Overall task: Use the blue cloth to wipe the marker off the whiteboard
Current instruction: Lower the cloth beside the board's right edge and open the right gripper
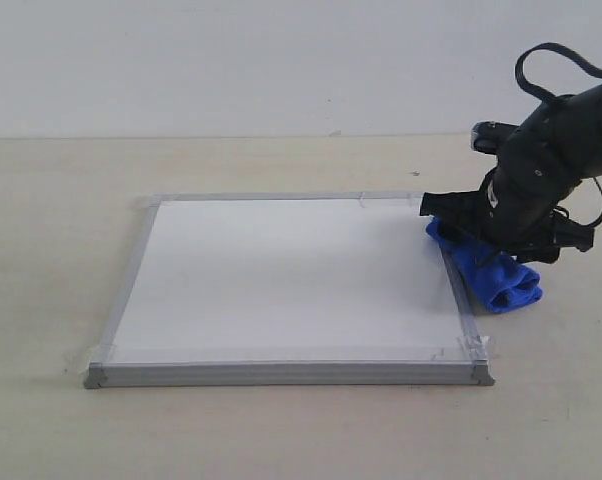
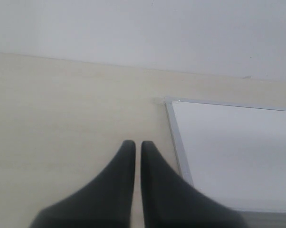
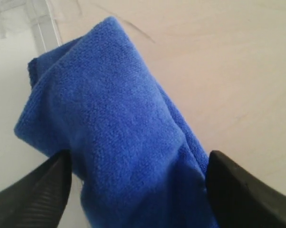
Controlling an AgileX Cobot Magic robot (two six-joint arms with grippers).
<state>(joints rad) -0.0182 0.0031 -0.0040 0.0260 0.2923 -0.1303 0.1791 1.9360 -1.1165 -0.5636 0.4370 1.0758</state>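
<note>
The whiteboard [image 1: 281,280] lies flat on the table, and no marker lines show on its white face. The blue cloth [image 1: 496,275] lies bunched on the table against the board's right frame, with its far end under my right gripper [image 1: 501,235]. In the right wrist view the cloth [image 3: 114,123] fills the space between the two wide-spread fingers [image 3: 38,190] of that gripper [image 3: 136,166], which is open around it. My left gripper [image 2: 138,145] is shut and empty, hovering over bare table just beside the board's corner [image 2: 169,100]. It is out of the exterior view.
The beige table [image 1: 61,250] runs around the board on all sides, up to a white wall [image 1: 281,60] at the back. Clear tape holds the board's corners [image 1: 471,345]. The right arm's black cables [image 1: 551,60] loop above the cloth.
</note>
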